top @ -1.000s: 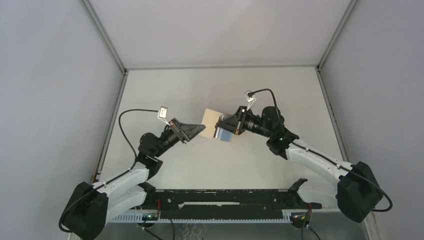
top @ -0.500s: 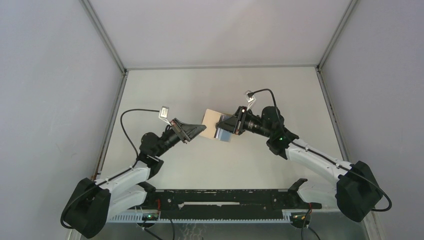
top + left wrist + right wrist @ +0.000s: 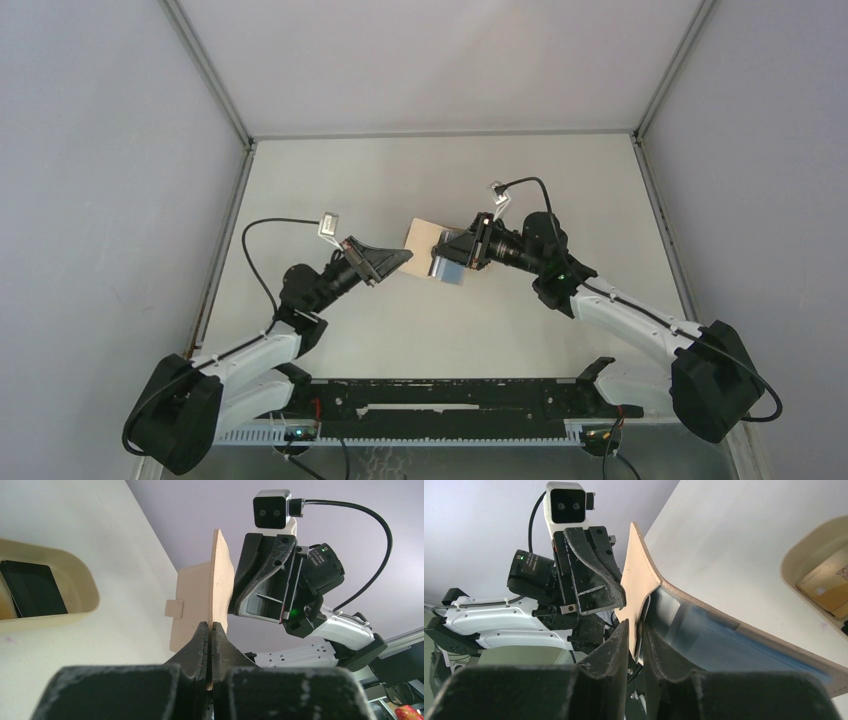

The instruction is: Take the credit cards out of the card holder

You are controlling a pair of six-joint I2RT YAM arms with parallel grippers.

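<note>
Barely anything has shifted since a second ago. Card holder (image 3: pixel 424 238) hangs above the counter (image 3: pixel 330 180), long axis left-to-right. Left hand (image 3: pixel 210 627) clamps its flap. Right hand (image 3: pixel 636 627) stands narrow astride the light blue card (image 3: pixel 724 640); grip unclear.

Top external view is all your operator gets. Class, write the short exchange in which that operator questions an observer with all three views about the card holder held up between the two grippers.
Operator: Does the right gripper have a card from the card holder?
Observer: In the right wrist view its fingers straddle the edge of a light blue card that lies in the holder's open fold. I cannot tell whether they clamp it.
Operator: Is any card already out?
Observer: Yes. The left wrist view shows a black card lying in a tan tray on the table.
</note>
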